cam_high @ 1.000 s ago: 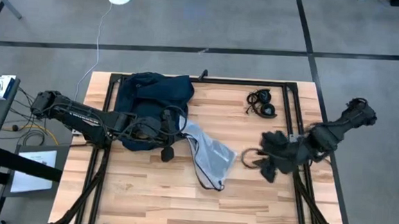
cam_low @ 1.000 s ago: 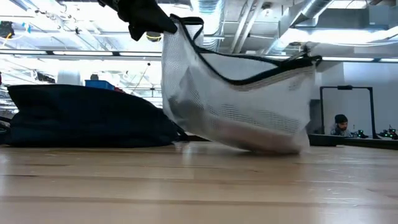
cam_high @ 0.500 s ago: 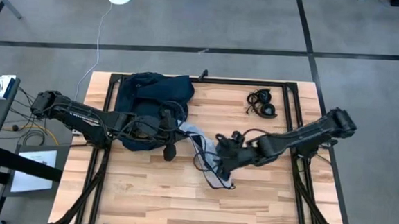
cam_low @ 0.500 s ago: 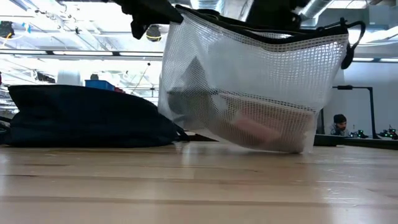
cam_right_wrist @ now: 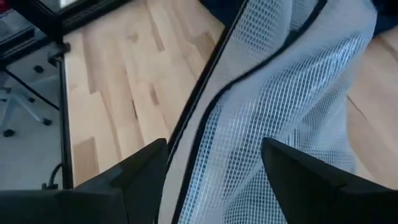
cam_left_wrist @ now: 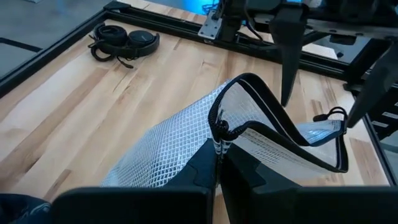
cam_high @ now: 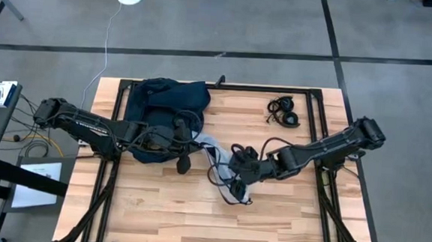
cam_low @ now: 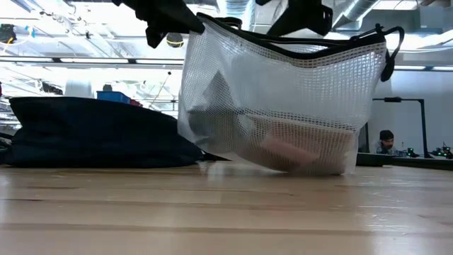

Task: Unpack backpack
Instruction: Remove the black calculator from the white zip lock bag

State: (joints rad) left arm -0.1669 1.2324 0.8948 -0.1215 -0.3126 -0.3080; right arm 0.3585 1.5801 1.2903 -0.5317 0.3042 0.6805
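Observation:
The dark navy backpack [cam_high: 164,103] lies flat at the table's far left, also seen in the low view [cam_low: 92,134]. A white mesh pouch [cam_low: 276,106] with a black zip rim and some items inside hangs beside it, at the table's middle. My left gripper [cam_left_wrist: 219,146] is shut on the pouch's end nearest the backpack. My right gripper [cam_right_wrist: 214,168] stands open over the pouch's other end [cam_high: 237,167], with the mesh and rim filling the gap between its fingers. My left gripper pinches the pouch's rim at its zip-end corner [cam_left_wrist: 217,132] between its two fingers. It comes from the table's left, slanting down. The corner is held up and the mesh hangs below; the pouch's bottom [cam_low: 297,166] looks low to the table. My right gripper's fingers [cam_right_wrist: 140,171] straddle the rim [cam_right_wrist: 205,102] from above; whether they touch it I cannot tell.
Black headphones [cam_high: 284,112] lie at the table's far right, inside the black metal frame [cam_high: 316,112] that borders the tabletop. Bare wood stretches along the near edge [cam_high: 194,225]. A person sits in the room behind [cam_low: 387,142].
My right gripper has swung from the table's right side toward the left and now sits over the pouch. The pouch's end away from the backpack has risen, and its sagging top rim now runs nearly level. My left gripper has kept its hold.

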